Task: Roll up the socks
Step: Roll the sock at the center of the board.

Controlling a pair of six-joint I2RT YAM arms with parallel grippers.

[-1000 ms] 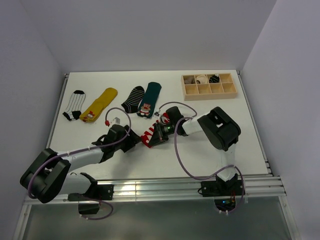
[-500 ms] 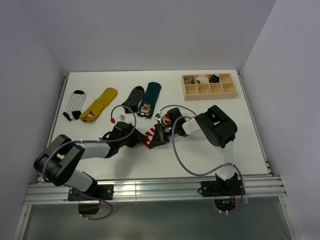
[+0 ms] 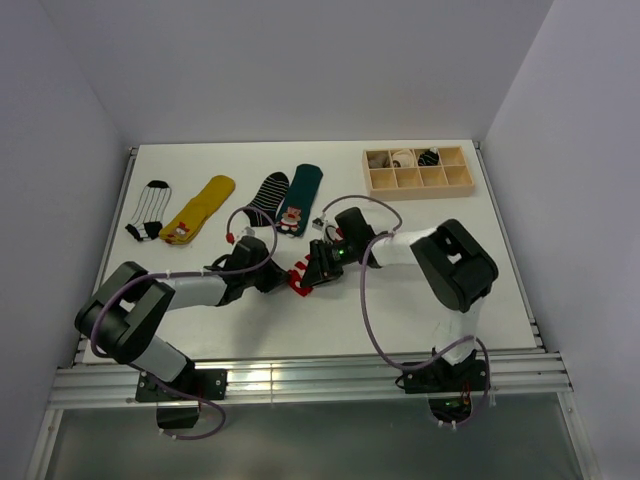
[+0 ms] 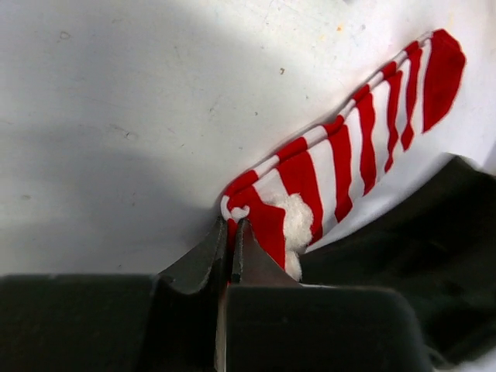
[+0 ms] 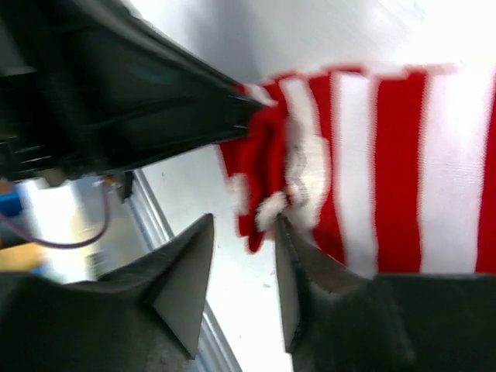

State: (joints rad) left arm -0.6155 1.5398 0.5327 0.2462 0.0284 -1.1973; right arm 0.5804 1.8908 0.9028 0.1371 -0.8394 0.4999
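On the white table, toward its near edge, the left gripper is pinching one end of the limp, light red-and-white striped sock, probably the best hold, while the right gripper is hovering parted beside it.

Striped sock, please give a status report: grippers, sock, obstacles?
Left gripper shut on red-and-white sock edge. Right gripper open, sock at its fingertips. No obstacle seen.
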